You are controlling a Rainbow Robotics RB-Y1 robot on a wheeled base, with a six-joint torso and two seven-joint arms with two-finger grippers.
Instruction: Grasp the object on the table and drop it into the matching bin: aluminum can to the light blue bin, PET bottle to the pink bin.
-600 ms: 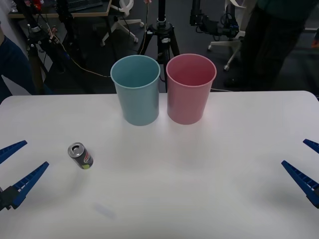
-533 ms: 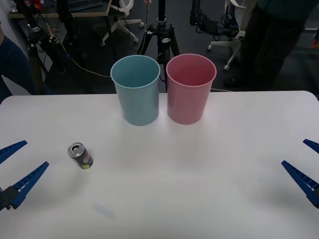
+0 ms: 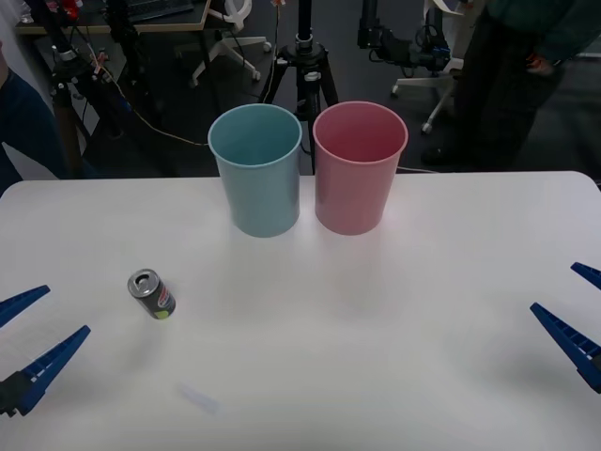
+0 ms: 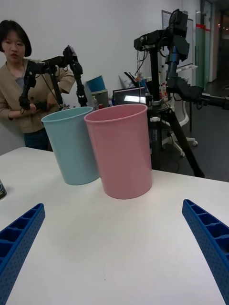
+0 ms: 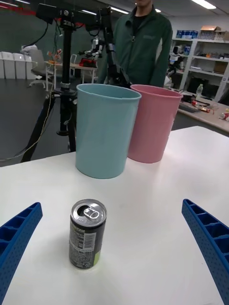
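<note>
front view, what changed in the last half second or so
The left hand, open, slid slightly toward the table's near edge, farther from the aluminum can. Nothing was grasped or released. The can, light blue bin, pink bin and open right hand stayed put.

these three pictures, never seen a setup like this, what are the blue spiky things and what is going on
It is one moment, filmed by three cameras on a two-armed robot. One camera looks down at the white table from above. The other two sit on the wrists, close to the table. The blue ribbed pieces are the robot's fingers: the left gripper and the right gripper, both open and holding nothing. On the table a small dark can stands upright near the left gripper. Farther back stand a light blue bin and a pink bin, side by side. The job is to drop the can into the light blue bin; nothing has been picked up yet.
</note>
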